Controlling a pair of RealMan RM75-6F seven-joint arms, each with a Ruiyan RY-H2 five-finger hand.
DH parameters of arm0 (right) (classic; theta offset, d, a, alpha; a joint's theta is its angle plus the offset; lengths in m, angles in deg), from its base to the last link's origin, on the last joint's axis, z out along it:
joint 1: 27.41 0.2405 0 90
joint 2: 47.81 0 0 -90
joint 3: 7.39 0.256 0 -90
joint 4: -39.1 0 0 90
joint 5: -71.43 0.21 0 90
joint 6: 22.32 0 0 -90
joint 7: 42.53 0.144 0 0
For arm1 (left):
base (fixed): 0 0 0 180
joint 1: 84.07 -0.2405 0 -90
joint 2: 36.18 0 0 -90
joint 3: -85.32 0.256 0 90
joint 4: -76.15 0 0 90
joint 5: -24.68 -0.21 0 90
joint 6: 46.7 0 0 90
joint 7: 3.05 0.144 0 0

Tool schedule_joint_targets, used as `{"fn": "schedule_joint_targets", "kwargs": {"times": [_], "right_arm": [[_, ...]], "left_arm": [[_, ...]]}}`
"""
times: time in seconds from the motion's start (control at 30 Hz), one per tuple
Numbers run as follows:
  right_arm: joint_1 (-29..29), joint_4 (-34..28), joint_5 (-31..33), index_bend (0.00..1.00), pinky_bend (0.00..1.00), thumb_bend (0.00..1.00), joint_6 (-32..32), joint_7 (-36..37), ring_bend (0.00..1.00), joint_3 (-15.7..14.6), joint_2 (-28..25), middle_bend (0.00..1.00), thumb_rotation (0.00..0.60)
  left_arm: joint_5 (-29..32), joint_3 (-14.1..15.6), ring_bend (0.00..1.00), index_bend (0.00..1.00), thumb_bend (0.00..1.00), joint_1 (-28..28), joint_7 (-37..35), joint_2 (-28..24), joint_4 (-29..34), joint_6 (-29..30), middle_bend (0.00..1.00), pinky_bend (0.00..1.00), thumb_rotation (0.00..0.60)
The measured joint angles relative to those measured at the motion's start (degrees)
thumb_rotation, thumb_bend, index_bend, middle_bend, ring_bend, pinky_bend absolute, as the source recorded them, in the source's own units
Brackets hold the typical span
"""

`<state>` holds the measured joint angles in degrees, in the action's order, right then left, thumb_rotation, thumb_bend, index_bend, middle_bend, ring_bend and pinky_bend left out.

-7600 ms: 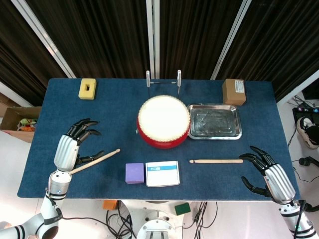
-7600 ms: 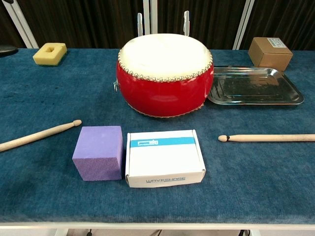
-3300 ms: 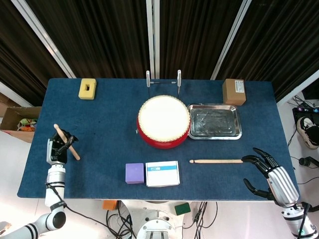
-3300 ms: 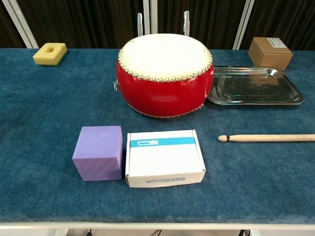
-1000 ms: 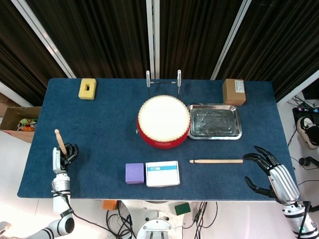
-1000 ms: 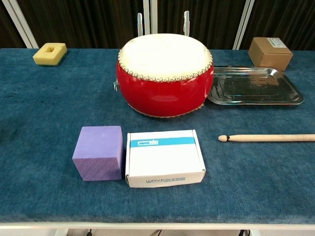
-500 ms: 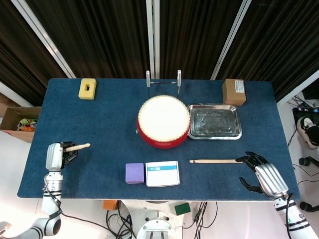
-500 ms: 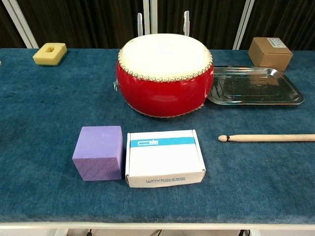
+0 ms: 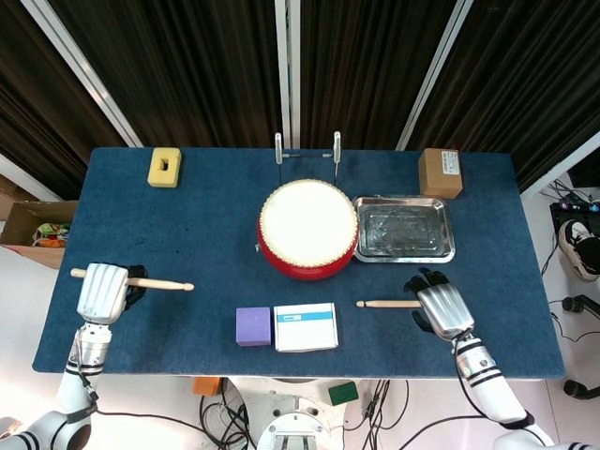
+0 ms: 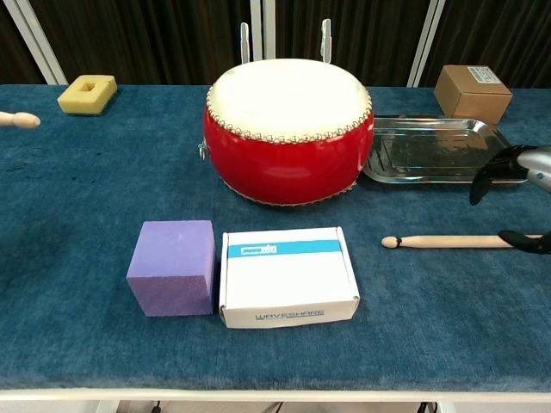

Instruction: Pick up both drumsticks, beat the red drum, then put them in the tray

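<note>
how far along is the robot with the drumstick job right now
Done: the left hand holds one drumstick off the table. In hand: the right hand is over the butt of the second drumstick, which lies on the cloth; fingers not yet closed round it in the chest view. Left: lift it, beat the red drum, put both sticks in the tray.
</note>
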<state>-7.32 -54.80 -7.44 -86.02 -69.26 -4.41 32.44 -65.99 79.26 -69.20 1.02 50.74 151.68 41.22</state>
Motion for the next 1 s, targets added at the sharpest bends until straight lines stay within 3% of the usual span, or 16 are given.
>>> {"fn": "schedule_joint_targets", "kwargs": {"times": [0.17, 0.33, 0.77, 0.9, 1.0], "right_arm": [[2.66, 4.61, 3.49, 0.42, 0.23, 0.35, 2.44, -5.28, 0.05, 0.81, 6.29, 0.26, 0.600], [4.07, 7.92, 3.73, 0.44, 0.23, 0.36, 2.43, -7.98, 0.04, 0.76, 10.23, 0.26, 0.600], [3.38, 12.43, 0.09, 0.51, 0.23, 0.37, -0.54, -6.76, 0.04, -2.13, 12.95, 0.27, 0.600], [3.10, 12.70, -0.92, 0.57, 0.23, 0.46, -1.47, -6.20, 0.05, -2.55, 13.23, 0.29, 0.600], [2.66, 12.55, -2.09, 0.62, 0.23, 0.48, -2.98, -3.61, 0.06, -2.59, 13.10, 0.32, 0.600]], "left_arm": [[-0.29, 0.42, 1.00, 1.00, 0.64, 0.49, 5.10, -3.46, 7.01, -1.16, 1.00, 1.00, 0.600], [0.45, 0.79, 1.00, 1.00, 0.64, 0.67, 6.24, -4.38, 9.06, -2.57, 1.00, 1.00, 0.600], [1.10, 1.10, 1.00, 1.00, 0.64, 0.95, 5.09, -3.92, 8.84, -3.54, 1.00, 1.00, 0.600], [1.19, 1.15, 1.00, 1.00, 0.64, 0.95, 4.72, -3.90, 8.85, -3.60, 1.00, 1.00, 0.600], [1.26, 1.20, 1.00, 1.00, 0.64, 0.88, 4.27, -3.96, 8.88, -3.55, 1.00, 1.00, 0.600]]}}
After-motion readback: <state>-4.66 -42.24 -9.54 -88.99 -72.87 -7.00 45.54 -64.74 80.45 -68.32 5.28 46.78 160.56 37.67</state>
